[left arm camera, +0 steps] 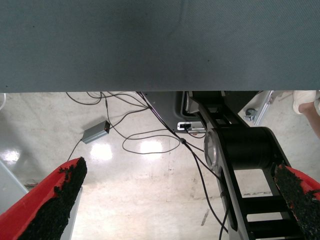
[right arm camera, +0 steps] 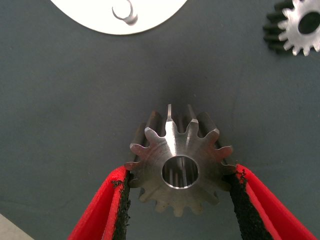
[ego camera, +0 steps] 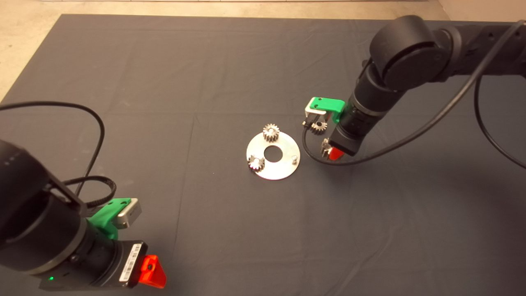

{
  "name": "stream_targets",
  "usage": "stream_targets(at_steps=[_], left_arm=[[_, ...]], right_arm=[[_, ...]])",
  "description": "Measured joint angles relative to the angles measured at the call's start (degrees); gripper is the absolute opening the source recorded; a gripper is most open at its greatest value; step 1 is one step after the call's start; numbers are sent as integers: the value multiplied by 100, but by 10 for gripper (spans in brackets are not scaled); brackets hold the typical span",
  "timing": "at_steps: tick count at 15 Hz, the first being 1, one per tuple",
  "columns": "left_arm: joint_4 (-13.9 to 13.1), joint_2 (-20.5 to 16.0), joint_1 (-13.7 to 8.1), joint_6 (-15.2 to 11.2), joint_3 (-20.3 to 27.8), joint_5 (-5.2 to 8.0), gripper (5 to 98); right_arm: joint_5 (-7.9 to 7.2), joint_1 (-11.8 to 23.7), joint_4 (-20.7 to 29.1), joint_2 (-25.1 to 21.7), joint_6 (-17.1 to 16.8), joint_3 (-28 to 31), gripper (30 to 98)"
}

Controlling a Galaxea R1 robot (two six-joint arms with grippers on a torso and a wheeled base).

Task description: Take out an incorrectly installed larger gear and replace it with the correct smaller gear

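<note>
Your right gripper (right arm camera: 179,202) has its two red fingers (right arm camera: 107,210) closed to a narrow gap around the larger gear (right arm camera: 178,162), the black pads pressing its flared teeth on opposite sides. The gear's round centre hole faces the wrist camera, and its shiny metal bore shows inside it. In the head view this gripper (ego camera: 331,151) sits just beside the right edge of the round silver mounting plate (ego camera: 283,162), apart from it, and most of the held gear is hidden under the wrist.

The smaller gear (ego camera: 319,126) lies on the mat beside the right arm, under its green bracket, near the plate but off it; the right wrist view catches it (right arm camera: 296,26) at the frame's edge, well clear of the fingers.

On the plate, two silvery small gears sit on pegs: one (ego camera: 271,132) at the far rim and one (ego camera: 256,163) at the left rim. A bare peg (ego camera: 294,158) stands at the plate's right side, and it shows again in the right wrist view (right arm camera: 125,12).

Your left gripper (ego camera: 151,271) waits at the lower left edge. Its fingers (left arm camera: 55,200) are spread wide with nothing between them; past them you see floor, cables and a small grey box (left arm camera: 96,131).

A white sticker on the left wrist housing carries a barcode; its print can't be read.
</note>
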Motion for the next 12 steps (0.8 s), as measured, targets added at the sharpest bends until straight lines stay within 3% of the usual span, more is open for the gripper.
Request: stream_targets(at_steps=[5,12], left_arm=[[0,-1,0,0,0,0,976],[-1,0,0,-4,2,5,976]], right_arm=[[-17,-57,2,-500,11,245,458],[-9,-529,-77,-730,5,324,458]])
